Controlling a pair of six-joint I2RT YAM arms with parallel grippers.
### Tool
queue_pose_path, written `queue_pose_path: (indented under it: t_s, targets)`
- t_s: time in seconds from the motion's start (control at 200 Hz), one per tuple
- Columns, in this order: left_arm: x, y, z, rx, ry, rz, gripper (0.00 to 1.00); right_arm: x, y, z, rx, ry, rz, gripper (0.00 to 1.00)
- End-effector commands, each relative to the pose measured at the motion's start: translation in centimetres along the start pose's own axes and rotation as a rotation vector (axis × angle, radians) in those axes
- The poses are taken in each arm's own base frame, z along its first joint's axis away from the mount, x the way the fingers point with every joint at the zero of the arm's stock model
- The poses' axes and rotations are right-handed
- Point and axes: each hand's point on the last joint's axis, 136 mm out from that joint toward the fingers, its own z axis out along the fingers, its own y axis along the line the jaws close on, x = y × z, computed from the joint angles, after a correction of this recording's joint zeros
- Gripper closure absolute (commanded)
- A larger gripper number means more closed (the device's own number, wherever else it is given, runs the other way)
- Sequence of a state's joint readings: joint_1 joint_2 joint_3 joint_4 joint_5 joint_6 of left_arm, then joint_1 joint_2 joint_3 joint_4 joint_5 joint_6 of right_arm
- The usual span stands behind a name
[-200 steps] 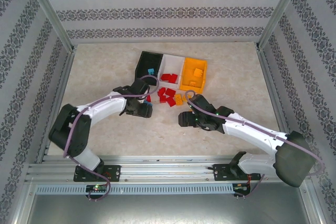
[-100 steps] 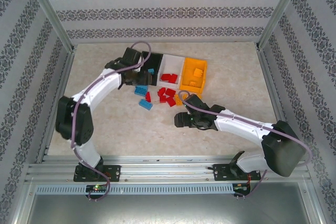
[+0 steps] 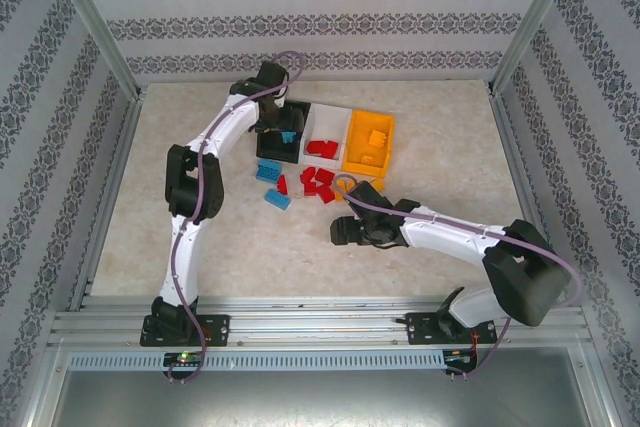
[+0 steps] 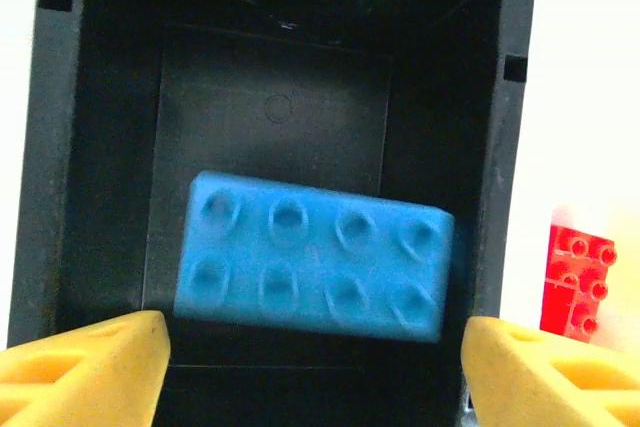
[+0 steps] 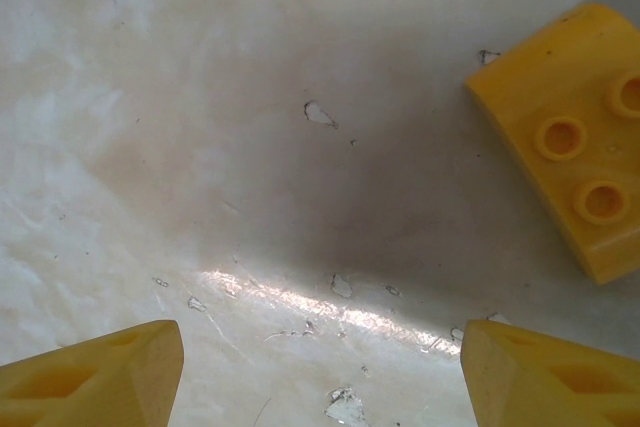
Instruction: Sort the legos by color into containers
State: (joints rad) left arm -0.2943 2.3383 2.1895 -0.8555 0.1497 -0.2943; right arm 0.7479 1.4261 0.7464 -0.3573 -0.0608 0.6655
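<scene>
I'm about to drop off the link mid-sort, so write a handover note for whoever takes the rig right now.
Left gripper: open above the black plastic bin, blue eight-stud plastic brick inside it.
Right gripper: open over the marbled table, orange studded plastic brick nearby, untouched.
Done: red bricks in the white plastic bin, orange bricks in the orange plastic bin.
Left: two loose blue bricks, several loose red bricks and some orange ones, in front of the bins.

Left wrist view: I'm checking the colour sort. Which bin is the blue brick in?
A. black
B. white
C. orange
A: the blue brick is framed on all sides by the dark walls of the black bin.
</scene>
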Motion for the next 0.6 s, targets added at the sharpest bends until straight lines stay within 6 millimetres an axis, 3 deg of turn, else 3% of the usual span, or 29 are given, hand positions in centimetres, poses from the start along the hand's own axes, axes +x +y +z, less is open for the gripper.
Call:
queue_pose_path:
  t_s: [0.0,0.13,0.315,0.455,0.6]
  targets:
    - [0.5,-0.1,-1.6,-0.004,0.035,0.0,0.2,-1.2,0.1,-0.7,0.016,-0.028,-0.03,0.26]
    - [0.5,-0.2,-3.3,0.003,0.013,0.005,0.14,-2.2,-1.8,-2.0,0.079,-0.061,-0.015,0.25]
    - [1.3,-0.7,-7.6,0.043,-0.056,0.001,0.08,-2.9,-5.0,-2.9,0.161,-0.063,0.01,0.26]
    - [3.8,-1.1,-10.6,0.1,-0.085,-0.019,0.03,-3.9,-5.6,-2.8,0.15,-0.054,-0.001,0.25]
    - [7.7,-1.1,-12.0,0.159,-0.087,-0.052,0.0,-5.4,-5.9,-1.9,0.157,-0.036,-0.025,0.25]
